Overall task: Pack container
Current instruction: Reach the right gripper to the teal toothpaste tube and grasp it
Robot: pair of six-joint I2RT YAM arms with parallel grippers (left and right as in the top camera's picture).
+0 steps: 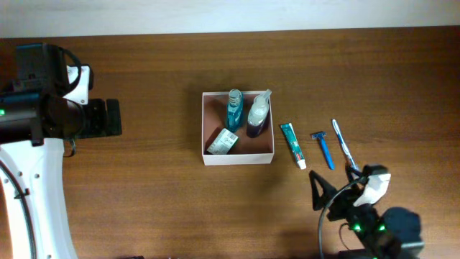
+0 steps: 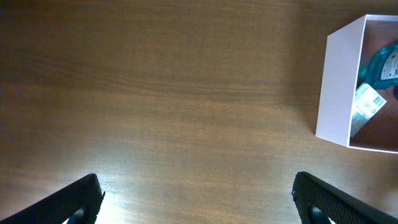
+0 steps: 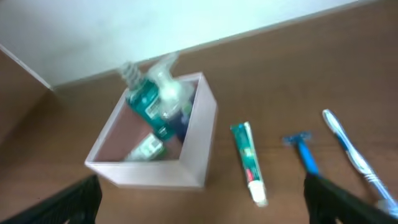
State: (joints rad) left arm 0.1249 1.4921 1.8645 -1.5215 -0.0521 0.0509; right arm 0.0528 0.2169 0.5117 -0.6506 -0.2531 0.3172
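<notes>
Because the toothpaste tube, razor and toothbrush lie close together just right of the central container, two may be caught at once by the right gripper, whose jaws are spread wide; the left gripper, likewise released, is held well apart at left.

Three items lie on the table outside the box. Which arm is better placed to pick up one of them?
Right. The toothpaste, razor and toothbrush lie right of the box, just in front of the open right gripper. The left gripper is far off on the box's other side.
</notes>
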